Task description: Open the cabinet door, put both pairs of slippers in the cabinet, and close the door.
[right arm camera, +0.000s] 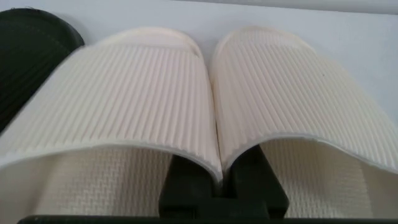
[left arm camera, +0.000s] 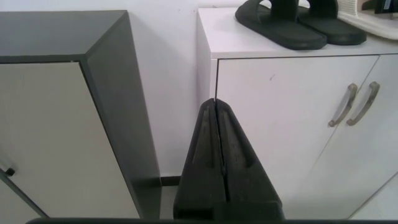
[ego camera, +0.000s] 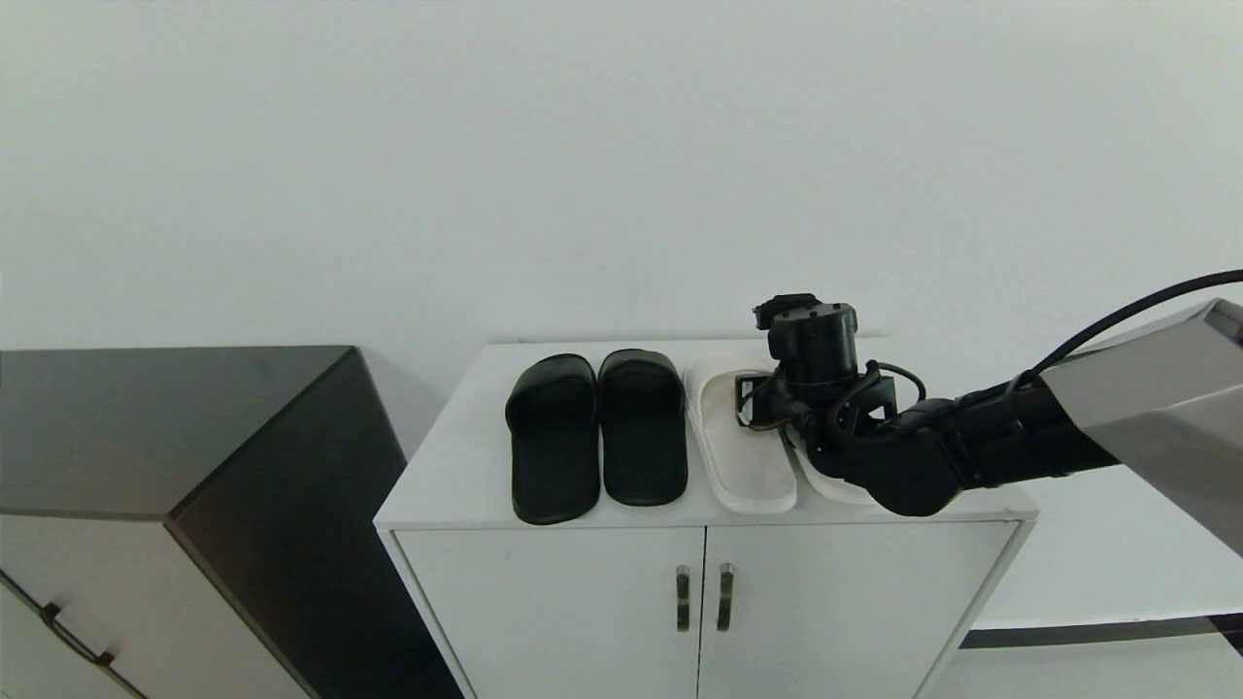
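on top of the white cabinet [ego camera: 456, 485] two pairs of slippers lie side by side with their straps at the far end and their heels at the near edge: the black slippers [ego camera: 594, 437] on the left, touching each other, and the white slippers [ego camera: 743, 456] just to their right, the left one close beside the right black one. the right arm comes in from the right over the cabinet top and partly covers the right white slipper. the right gripper [right arm camera: 219, 186] sits at the mouth of the white pair, one finger under each ribbed strap, and the claw is clamped on the two inner strap edges where they meet. both cabinet doors [ego camera: 554, 612] are closed, their two metal handles [ego camera: 683, 597] upright and close together at the middle seam. the left gripper [left arm camera: 219, 143] hangs low, in front of the cabinet's left side, near the gap between it and the dark cabinet [ego camera: 146, 427] on the left, its claw pressed together and holding nothing
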